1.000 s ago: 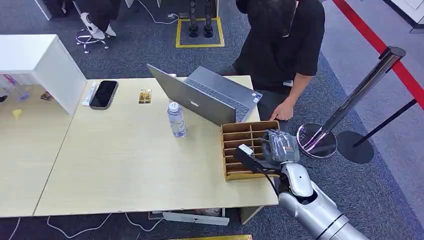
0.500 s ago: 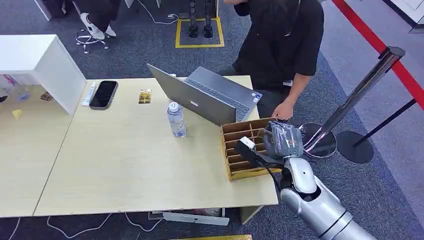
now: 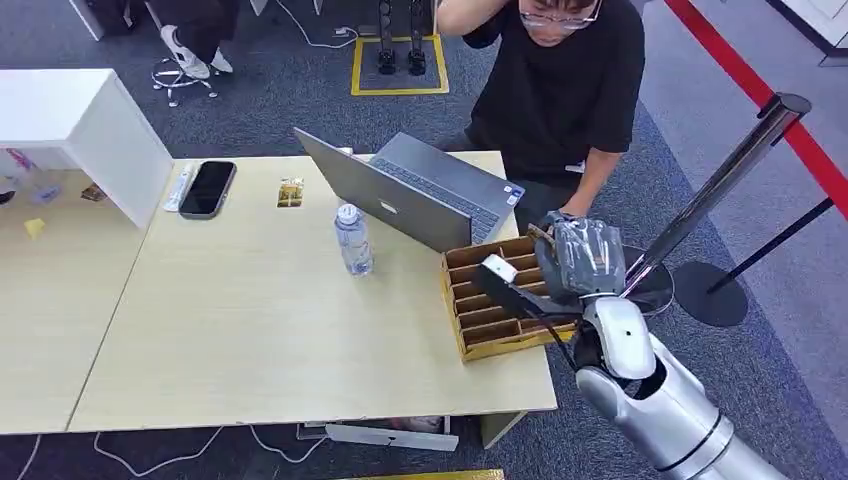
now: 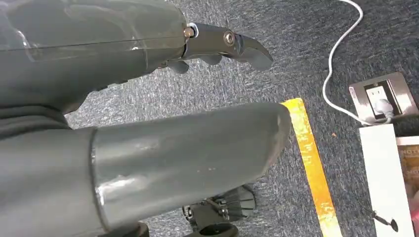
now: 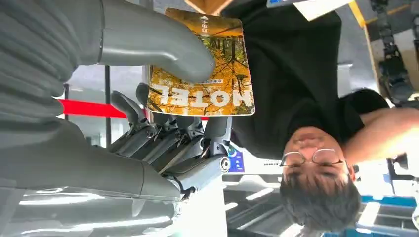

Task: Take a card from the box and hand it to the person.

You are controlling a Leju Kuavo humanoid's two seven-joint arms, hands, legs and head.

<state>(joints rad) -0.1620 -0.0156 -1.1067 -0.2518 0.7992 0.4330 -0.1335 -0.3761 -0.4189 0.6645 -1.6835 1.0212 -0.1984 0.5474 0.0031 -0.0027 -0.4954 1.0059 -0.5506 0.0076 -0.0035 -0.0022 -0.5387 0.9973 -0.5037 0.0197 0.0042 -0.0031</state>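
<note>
Head view: right hand (image 3: 583, 258) raised above the far right corner of the cardboard box (image 3: 500, 298), which sits at the right edge of the wooden table (image 3: 250, 320), its slotted compartments facing up. Right wrist view: the thumb presses a card (image 5: 205, 69) against the darker fingers (image 5: 173, 133); card is orange-yellow with an autumn-tree print and the word HOTEL, clear of the box and held up in front of the person (image 3: 555, 90) in a black shirt. Person sits at the far side of the table just behind the box, one arm raised to the head, the other hand (image 3: 565, 213) low beside the robot's hand; contact between them cannot be told. Left wrist view: left hand (image 4: 148, 98) holds nothing, thumb and fingers apart, above grey carpet with a yellow floor strip (image 4: 311, 163). On the table: open laptop (image 3: 410, 195) just behind the box, water bottle (image 3: 352, 240) left of the laptop, black phone (image 3: 207, 188) near the far left
</note>
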